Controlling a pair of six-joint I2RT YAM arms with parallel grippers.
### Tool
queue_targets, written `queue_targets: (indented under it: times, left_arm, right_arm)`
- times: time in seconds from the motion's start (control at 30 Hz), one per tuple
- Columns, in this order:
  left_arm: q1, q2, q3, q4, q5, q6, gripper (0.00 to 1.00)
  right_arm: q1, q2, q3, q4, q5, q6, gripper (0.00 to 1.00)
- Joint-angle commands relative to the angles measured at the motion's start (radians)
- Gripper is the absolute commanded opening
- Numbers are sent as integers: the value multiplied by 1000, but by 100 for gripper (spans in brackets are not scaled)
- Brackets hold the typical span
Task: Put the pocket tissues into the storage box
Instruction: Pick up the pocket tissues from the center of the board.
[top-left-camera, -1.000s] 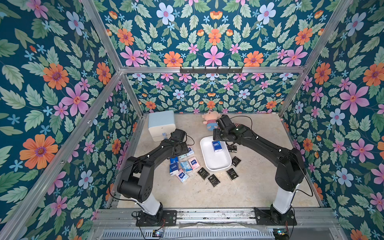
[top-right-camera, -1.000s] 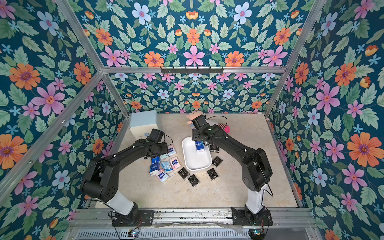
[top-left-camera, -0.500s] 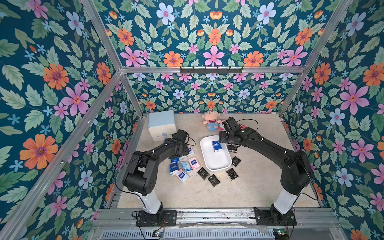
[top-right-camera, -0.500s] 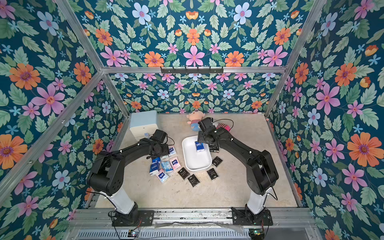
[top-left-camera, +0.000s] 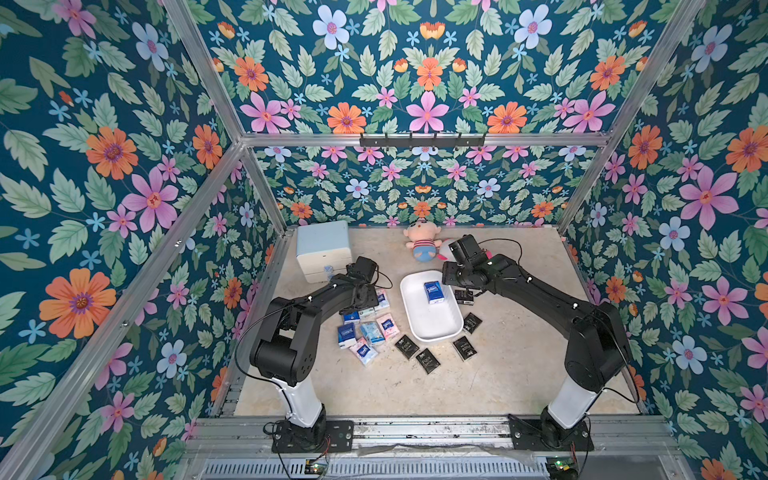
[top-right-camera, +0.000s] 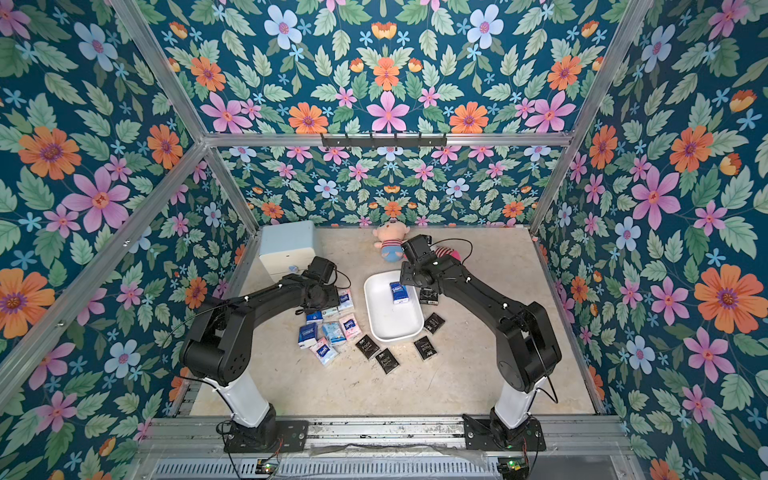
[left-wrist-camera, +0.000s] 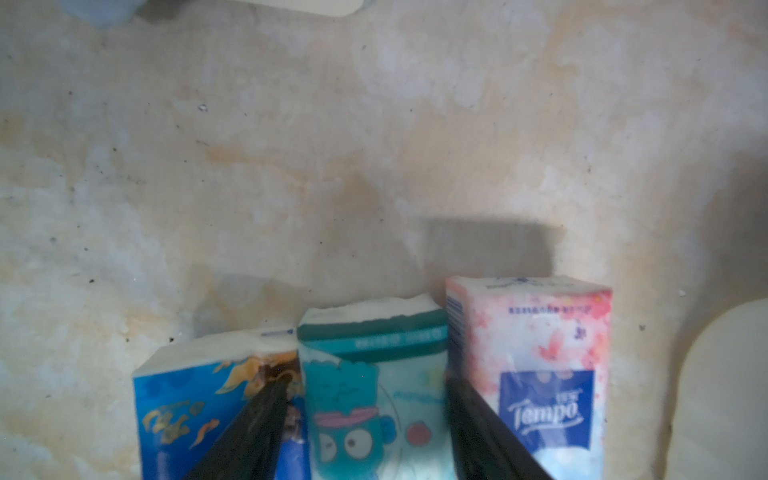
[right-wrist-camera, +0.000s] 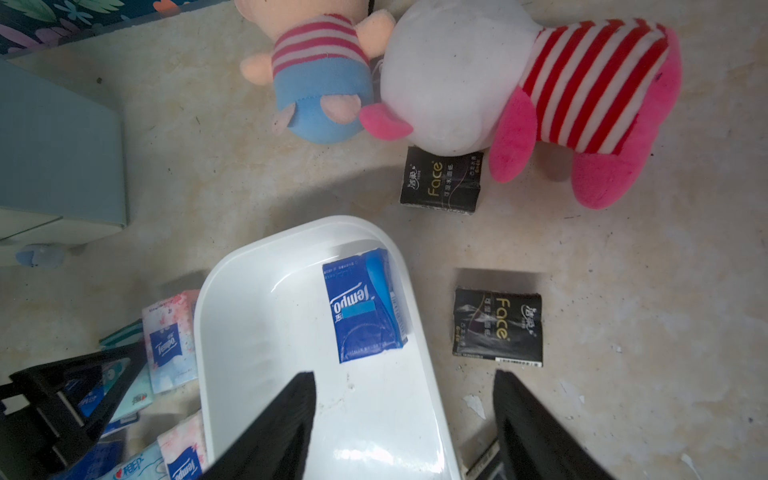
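Right gripper (right-wrist-camera: 403, 374) has withdrawn from the storage box (top-left-camera: 432, 324), jaws apart; one blue packet (top-left-camera: 433, 292) lies inside. Left gripper (left-wrist-camera: 366, 379) now straddles a teal packet (left-wrist-camera: 374, 407), grip uncertain. Remaining pocket tissues (top-left-camera: 370, 332) outside.

Soft even light; left wrist view blurred.
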Motion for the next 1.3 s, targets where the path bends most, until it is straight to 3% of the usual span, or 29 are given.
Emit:
queue_targets:
  times: [0.0,0.5,0.97,1.27]
  left_arm:
    - [-2,9,5,-10,32,5,66]
    - [-22,-12,22,-30,17,2,67]
    - [-23,-3,-21,-32,2,0,76]
    - [-22,-13,-49,-13,-7,-3,67]
  right_arm:
    - [1,-10,6,-15,7,8,72]
    - [1,-4,-11,-15,3,11,72]
    - [2,41,31,-33,-4,-12,72]
    - [1,63,39,-33,-31,-5,72]
